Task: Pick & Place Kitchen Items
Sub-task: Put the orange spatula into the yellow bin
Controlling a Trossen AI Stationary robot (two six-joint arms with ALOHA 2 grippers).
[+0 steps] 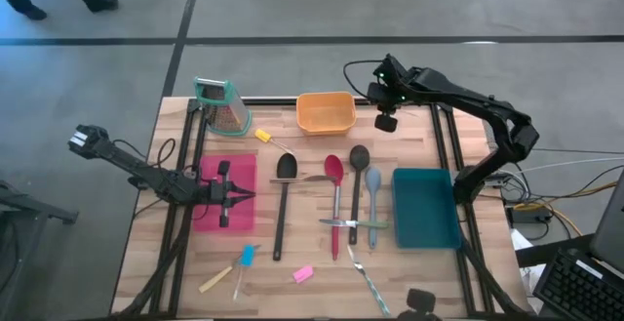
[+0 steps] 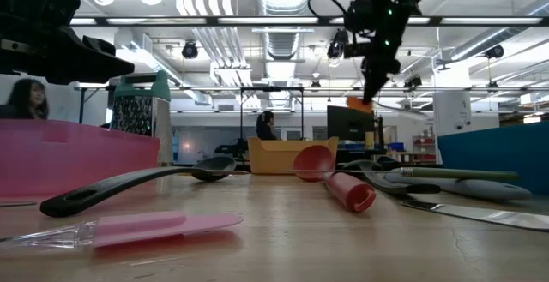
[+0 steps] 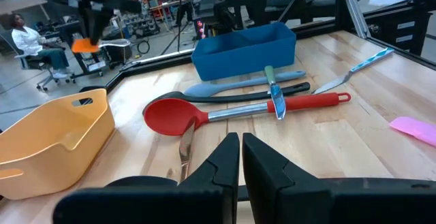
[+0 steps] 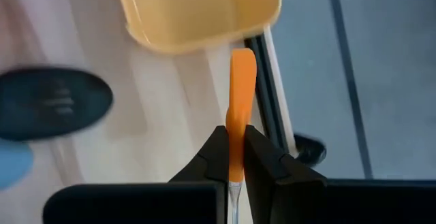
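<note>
The right gripper [image 4: 234,157] pinches the orange-tipped tool [image 4: 240,88] above the desk [image 1: 292,248], just beside the orange tub [image 1: 325,112]. It looks light and slim (likely slippery), so a mid-handle hold suits. The left gripper [image 3: 240,157], pressed together, waits over the pink tray [image 1: 240,175].

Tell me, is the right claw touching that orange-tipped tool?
Touching. In the right wrist view the right claw is shut on the orange-tipped tool, both fingers pressed against its blade, held up near the orange tub.
</note>
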